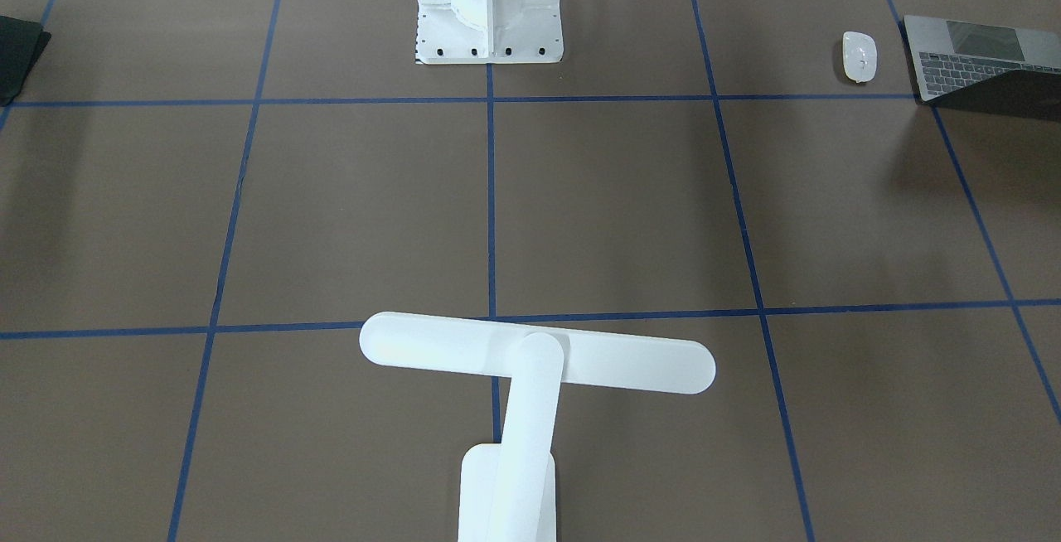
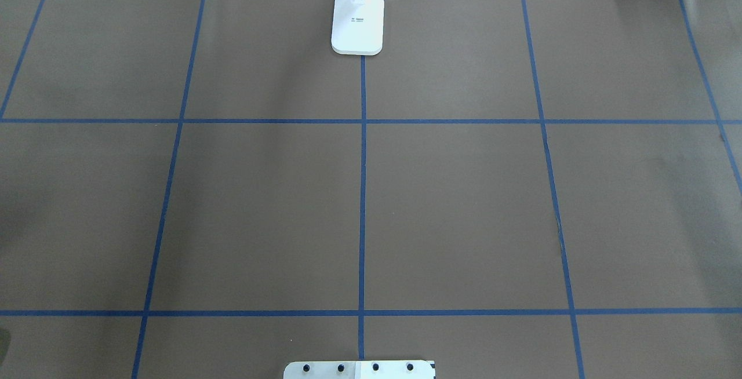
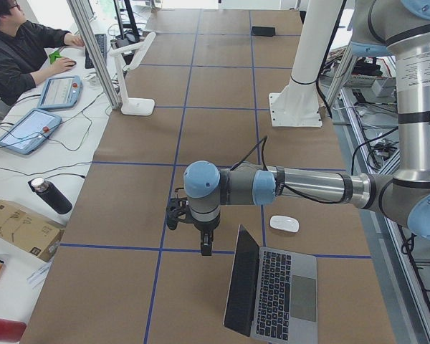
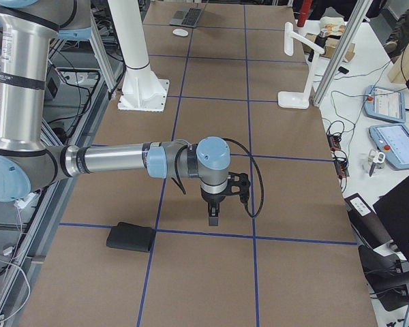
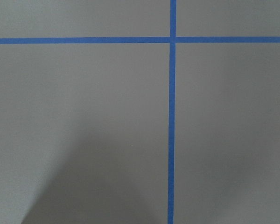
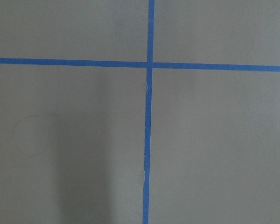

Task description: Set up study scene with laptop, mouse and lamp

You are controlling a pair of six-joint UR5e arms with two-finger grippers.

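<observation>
As the lamp stands well apart from the other two things, stage: I judge the setup not yet begun.
Laptop: on the table at my left end, with the lid half raised and the keys showing. I guess it waits there within the left arm's reach.
Mouse: just beside the laptop on the side toward the table's middle, not touching it.
Lamp: upright at the far edge on the centre tape line, its bar head lying crosswise. Either arm could get to it there.
Left claw: hangs pointing down over a tape crossing, near the laptop's lid but apart from it. I cannot tell whether it is wide or narrow.
Right claw: hangs pointing down over the tape near a flat black pad. I cannot tell its state either.
Wrist views: only brown paper and blue tape, with no fingers in them.
Containers: a cardboard box sits on the side bench, off the table. I cannot see what is in it.
</observation>
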